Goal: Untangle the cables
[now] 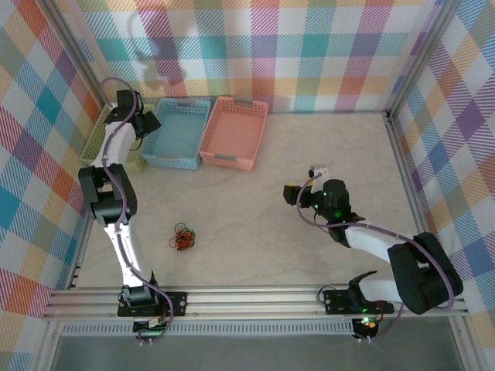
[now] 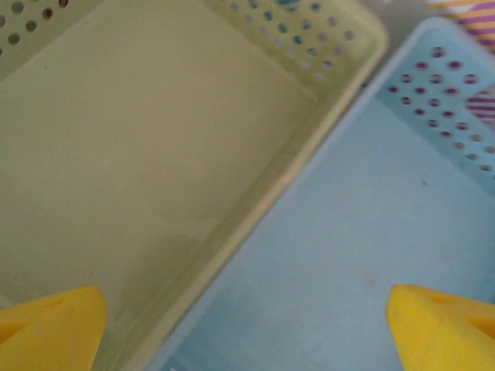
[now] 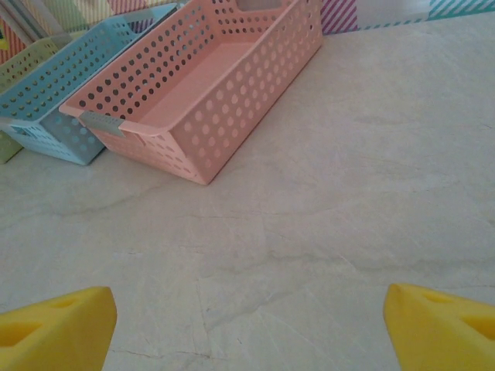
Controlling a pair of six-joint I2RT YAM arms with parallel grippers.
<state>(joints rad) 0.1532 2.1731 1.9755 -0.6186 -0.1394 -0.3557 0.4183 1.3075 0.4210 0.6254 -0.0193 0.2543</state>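
Both spread | left pincer [image 2: 247,328] over green basket rim [image 2: 309,147] | right pincer [image 3: 247,328] over table [image 3: 348,193] | cables [image 1: 183,237] lie apart

The cables [image 1: 183,237] are too small to tell strands apart.

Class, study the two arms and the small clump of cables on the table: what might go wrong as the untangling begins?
1. The cables lie in one tight clump; open jaws may pinch several wires at once and tighten the knot.
2. The left gripper hangs close over the green basket and blue basket; swinging away, it may clip a rim.
3. It and the right gripper may collide over so small a clump.
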